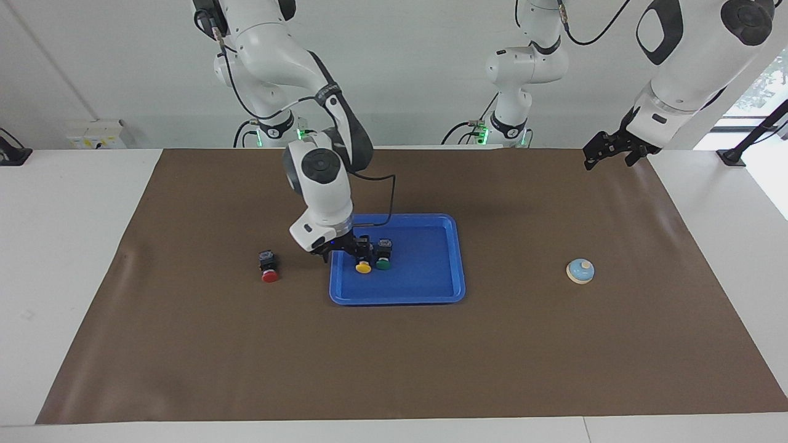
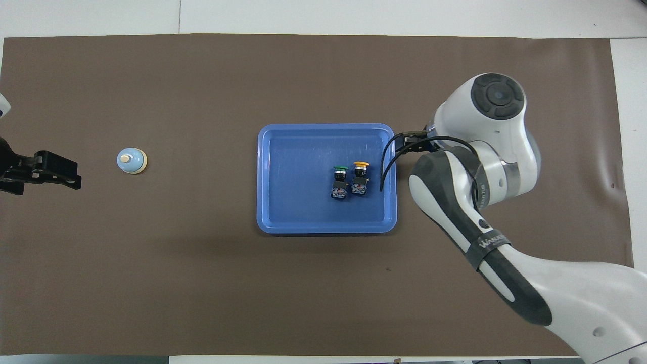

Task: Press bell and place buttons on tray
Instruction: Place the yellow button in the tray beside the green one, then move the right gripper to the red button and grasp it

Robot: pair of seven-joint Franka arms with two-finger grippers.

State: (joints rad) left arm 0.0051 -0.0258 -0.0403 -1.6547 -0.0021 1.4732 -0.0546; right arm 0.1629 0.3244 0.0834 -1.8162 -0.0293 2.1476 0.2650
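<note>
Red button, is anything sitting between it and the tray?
No object lies between the red button and the tray; only bare mat. The right gripper hangs over the tray's rim at that end.

I see glossy white arms with dark grey joint caps and black bands; my right arm wears a lettered black strap and a looping black cable. Green lights glow at both bases.
</note>
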